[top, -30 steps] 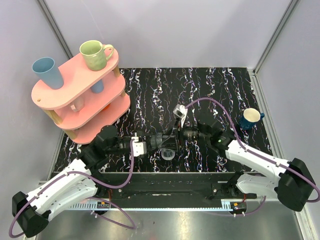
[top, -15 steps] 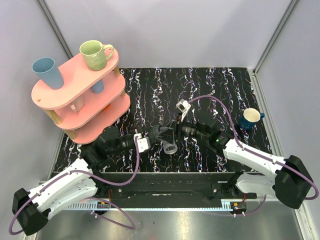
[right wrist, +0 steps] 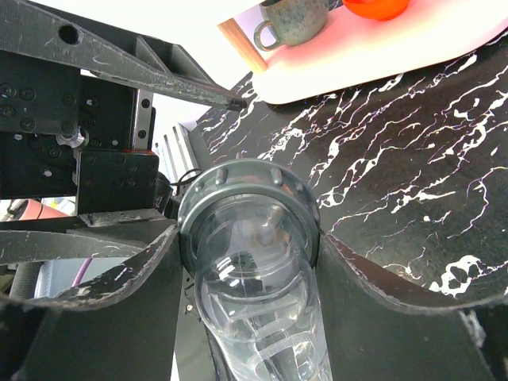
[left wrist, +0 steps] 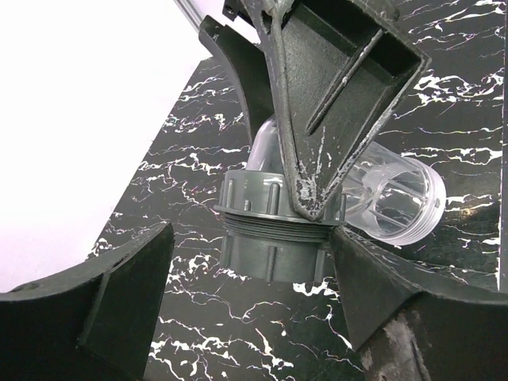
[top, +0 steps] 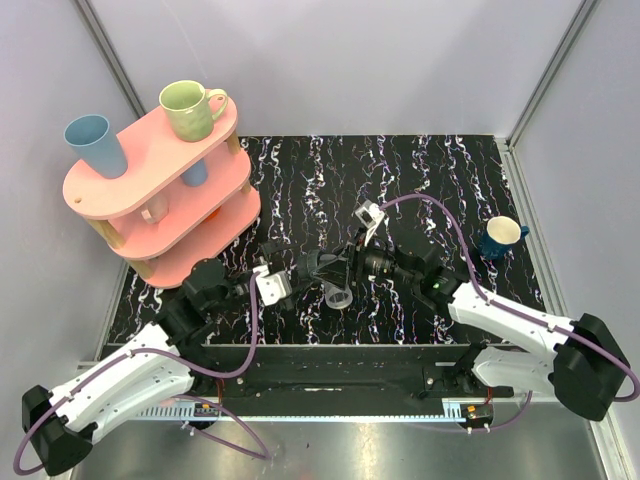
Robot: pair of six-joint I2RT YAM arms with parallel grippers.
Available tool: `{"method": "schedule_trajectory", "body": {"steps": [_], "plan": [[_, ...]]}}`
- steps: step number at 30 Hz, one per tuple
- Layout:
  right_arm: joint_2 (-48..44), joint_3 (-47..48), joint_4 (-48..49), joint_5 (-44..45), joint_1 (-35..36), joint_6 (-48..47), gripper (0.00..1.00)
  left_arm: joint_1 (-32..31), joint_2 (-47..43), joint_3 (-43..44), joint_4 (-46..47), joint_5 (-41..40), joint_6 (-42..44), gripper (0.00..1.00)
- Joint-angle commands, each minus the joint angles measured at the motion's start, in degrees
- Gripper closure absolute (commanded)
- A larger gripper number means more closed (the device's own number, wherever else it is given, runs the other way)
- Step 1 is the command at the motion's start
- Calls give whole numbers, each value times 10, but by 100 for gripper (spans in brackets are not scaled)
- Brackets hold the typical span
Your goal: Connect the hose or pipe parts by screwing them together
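The hose or pipe parts hang together above the black marbled table [top: 420, 180]. One is a clear elbow pipe [right wrist: 262, 317] with a ribbed grey collar [right wrist: 246, 190]. My right gripper [right wrist: 248, 232] is shut on that collar, one finger on each side. Below the collar, a dark grey threaded fitting [left wrist: 270, 258] sits against it. My left gripper [left wrist: 250, 230] is open around this fitting, its left finger [left wrist: 119, 309] well apart from it. From above, the left gripper [top: 308, 272] faces the right gripper [top: 347, 268], and the clear pipe end [top: 338, 295] points toward the near edge.
A pink three-tier shelf [top: 160, 200] stands at the far left, carrying a green mug [top: 190, 108] and a blue cup [top: 95, 145]. A dark blue mug [top: 502, 237] stands on the table at the right. Purple cables loop over both arms.
My left gripper has opened and drawn back a little to the left, still around the grey fitting. My right gripper keeps its hold, with the clear end now turned slightly higher.
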Motion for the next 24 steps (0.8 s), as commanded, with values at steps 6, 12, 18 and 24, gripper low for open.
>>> {"method": "schedule_trajectory", "body": {"steps": [6, 12, 18, 24], "plan": [[-39, 0, 26, 33, -3, -47, 100, -4, -46, 18, -7, 5, -76, 14], [-70, 8, -5, 43, -6, -111, 100, -3, -82, 54, -90, -55, -241, 14], [-132, -57, 63, 5, -5, -234, 100, -2, -19, 192, -267, -135, -415, 16], [-190, -120, 162, -40, -6, -369, 100, 1, 33, 269, -305, -81, -575, 24]]}}
